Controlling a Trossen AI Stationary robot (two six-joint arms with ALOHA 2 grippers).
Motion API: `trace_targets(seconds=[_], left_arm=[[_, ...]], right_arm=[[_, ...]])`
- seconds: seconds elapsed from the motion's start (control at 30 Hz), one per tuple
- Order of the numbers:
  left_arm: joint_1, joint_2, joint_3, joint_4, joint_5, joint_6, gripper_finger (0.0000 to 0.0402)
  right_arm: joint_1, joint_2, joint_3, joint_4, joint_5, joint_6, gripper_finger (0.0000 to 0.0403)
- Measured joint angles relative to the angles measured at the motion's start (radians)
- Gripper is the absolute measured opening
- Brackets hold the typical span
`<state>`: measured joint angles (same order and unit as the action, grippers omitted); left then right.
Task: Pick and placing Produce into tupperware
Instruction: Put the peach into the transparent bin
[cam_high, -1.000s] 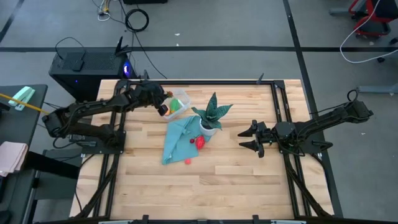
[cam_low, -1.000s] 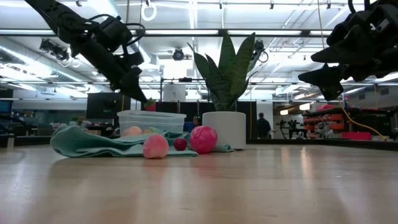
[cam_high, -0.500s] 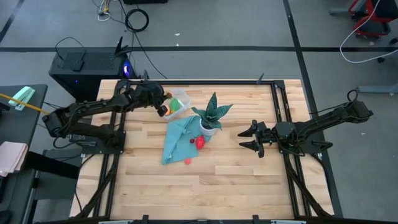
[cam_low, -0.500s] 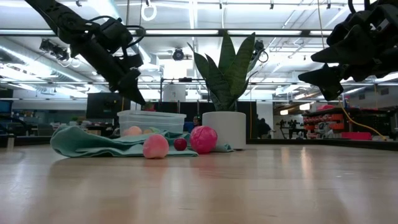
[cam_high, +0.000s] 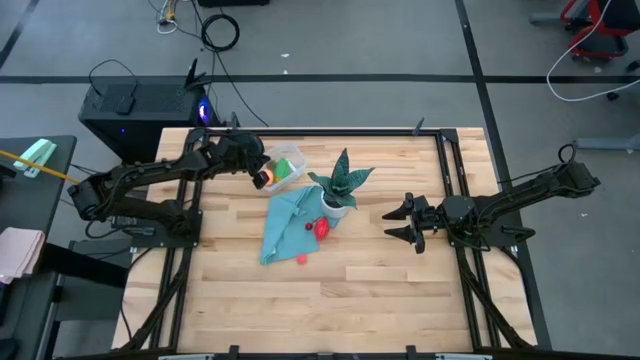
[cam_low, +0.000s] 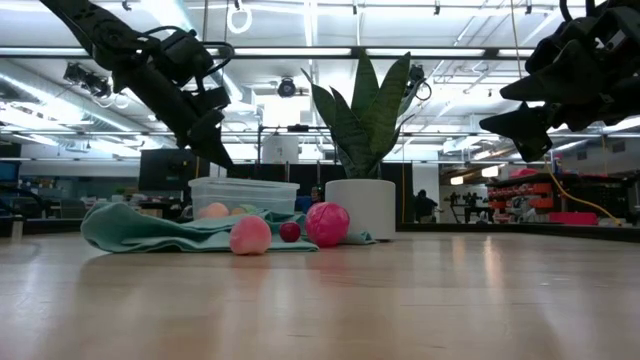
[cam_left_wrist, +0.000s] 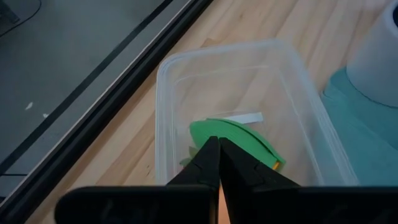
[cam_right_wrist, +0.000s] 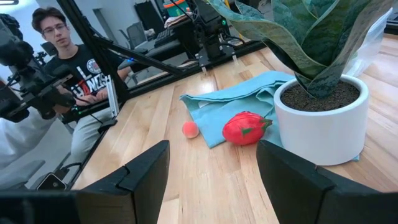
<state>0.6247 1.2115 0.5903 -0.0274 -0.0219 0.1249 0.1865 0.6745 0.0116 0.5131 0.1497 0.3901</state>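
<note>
My left gripper (cam_high: 257, 172) (cam_left_wrist: 219, 155) is shut and hangs over the near-left end of the clear tupperware (cam_high: 291, 156) (cam_left_wrist: 165, 68), its tips (cam_low: 218, 155) above the rim. A green round (cam_left_wrist: 233, 134) lies inside the tupperware. The orange round (cam_high: 266, 179) (cam_low: 213, 210) sits just under the tips. The larger red piece (cam_high: 322, 228) (cam_right_wrist: 245, 127) lies at the teal cloth's edge. The small pinkish one (cam_high: 301, 259) (cam_right_wrist: 190, 129) rests on the bare wood. My right gripper (cam_high: 410, 222) (cam_right_wrist: 214, 180) hovers open, right of the plant.
The spiky plant in a white pot (cam_high: 336, 205) stands right next to the tupperware, on the teal cloth (cam_high: 283, 228). A tiny dark-red piece (cam_low: 290, 231) lies on that cloth. A person (cam_right_wrist: 62, 56) sits beyond the table. Bare wood (cam_high: 330, 300) spreads toward the near edge.
My left gripper has barely moved above the tupperware, staying shut. The small reddish piece at its tips has gone into the tupperware.
</note>
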Motion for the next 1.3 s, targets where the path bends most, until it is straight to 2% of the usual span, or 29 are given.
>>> trace_targets(seconds=[0.27,0.5,0.77,0.97,1.3], left_arm=[[-0.03,-0.001,-0.001,0.045,0.0,0.017,0.0018],[-0.116,-0.001,-0.001,0.228,0.008,0.029,0.0008],[-0.172,-0.043,-0.001,0.452,0.155,0.011,0.0029],[-0.23,-0.089,-0.001,0.447,0.226,-0.011,0.0049],[-0.42,-0.129,-0.001,0.442,0.226,0.015,0.0073]], right_arm=[[0.0,0.0,0.0,0.0,0.0,0.0,0.0246],[0.0,0.0,0.0,0.0,0.007,0.0,0.0246],[0.0,0.0,0.0,-0.001,0.007,0.0,0.0246],[0.0,0.0,0.0,-0.004,0.007,0.0,0.0246],[0.0,0.0,0.0,-0.004,0.006,0.0,0.0246]])
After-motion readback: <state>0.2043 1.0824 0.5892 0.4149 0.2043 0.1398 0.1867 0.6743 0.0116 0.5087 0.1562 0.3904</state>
